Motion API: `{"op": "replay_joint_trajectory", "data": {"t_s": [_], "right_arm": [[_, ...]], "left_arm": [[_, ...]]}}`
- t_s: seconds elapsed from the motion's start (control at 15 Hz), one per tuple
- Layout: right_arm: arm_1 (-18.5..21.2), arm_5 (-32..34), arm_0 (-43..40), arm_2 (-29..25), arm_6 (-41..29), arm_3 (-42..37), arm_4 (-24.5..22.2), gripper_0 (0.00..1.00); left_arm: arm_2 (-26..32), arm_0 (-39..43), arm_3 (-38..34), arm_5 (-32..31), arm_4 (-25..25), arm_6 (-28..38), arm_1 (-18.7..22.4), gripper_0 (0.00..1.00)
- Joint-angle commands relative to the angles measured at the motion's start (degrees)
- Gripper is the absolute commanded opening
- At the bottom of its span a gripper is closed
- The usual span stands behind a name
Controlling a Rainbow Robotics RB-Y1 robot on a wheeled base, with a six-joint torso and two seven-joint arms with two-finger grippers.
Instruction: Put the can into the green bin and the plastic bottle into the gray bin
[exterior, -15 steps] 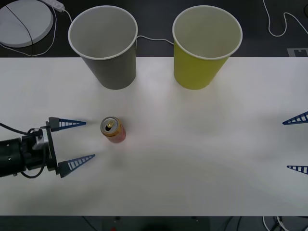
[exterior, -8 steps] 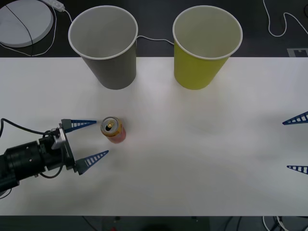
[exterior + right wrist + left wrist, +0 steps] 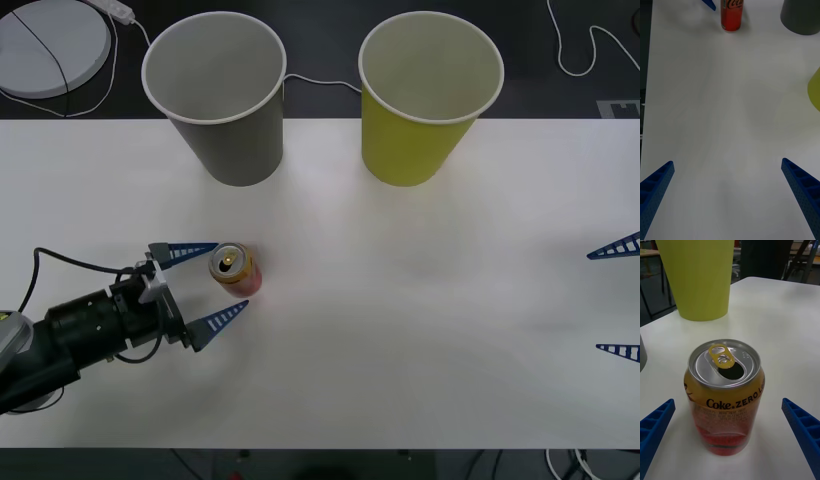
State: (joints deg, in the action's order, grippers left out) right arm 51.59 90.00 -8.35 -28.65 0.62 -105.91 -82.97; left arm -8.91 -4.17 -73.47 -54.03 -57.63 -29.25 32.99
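The can (image 3: pixel 236 271) stands upright on the white table (image 3: pixel 420 330), orange-red with a gold pull tab; it also shows up close (image 3: pixel 725 397) and far off (image 3: pixel 731 15). My left gripper (image 3: pixel 232 275) is open, its blue fingertips reaching either side of the can without touching it. The gray bin (image 3: pixel 232 135) stands at the back left and the green bin (image 3: pixel 415 140) at the back right. At the table's right edge my right gripper (image 3: pixel 595 302) waits open with nothing in it. The plastic bottle is out of view.
A round white disc (image 3: pixel 50 45) and white cables (image 3: pixel 585 50) lie on the dark surface behind the table. Both bins stand upright, mouths open, near the table's far edge.
My left gripper has advanced rightward along the table until its open fingers flank the can. The can, both bins and the right arm have not moved.
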Motion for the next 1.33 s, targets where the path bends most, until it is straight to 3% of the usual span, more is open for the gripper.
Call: {"op": "replay_joint_trajectory", "data": {"t_s": [0.07, 0.47, 0.87, 0.93, 1.0, 1.07, 1.33], "right_arm": [[0.0, 0.0, 0.0, 0.0, 0.0, 0.0, 0.0, 1.00], [0.0, 0.0, 0.0, 0.0, 0.0, 0.0, 0.0, 1.00], [0.0, 0.0, 0.0, 0.0, 0.0, 0.0, 0.0, 1.00], [0.0, 0.0, 0.0, 0.0, 0.0, 0.0, 0.0, 1.00], [0.0, 0.0, 0.0, 0.0, 0.0, 0.0, 0.0, 1.00], [0.0, 0.0, 0.0, 0.0, 0.0, 0.0, 0.0, 1.00], [0.0, 0.0, 0.0, 0.0, 0.0, 0.0, 0.0, 1.00]], "left_arm": [[-0.1, -0.4, 0.0, 1.9, -1.1, 0.1, -2.2, 1.00], [-0.1, -1.2, 0.0, 4.5, -3.4, 0.6, -6.0, 1.00], [-0.1, -2.0, 0.4, 5.3, -4.1, 1.2, -6.5, 1.00], [-0.1, -2.0, 0.3, 5.3, -4.2, 1.4, -6.5, 0.64], [-0.1, -2.0, 0.4, 5.3, -4.2, 1.4, -6.5, 0.14], [-0.1, -2.0, 0.3, 5.3, -4.2, 1.4, -6.5, 0.00], [-0.6, -2.3, 0.4, 5.3, -4.2, 1.5, -6.5, 0.00]]}}
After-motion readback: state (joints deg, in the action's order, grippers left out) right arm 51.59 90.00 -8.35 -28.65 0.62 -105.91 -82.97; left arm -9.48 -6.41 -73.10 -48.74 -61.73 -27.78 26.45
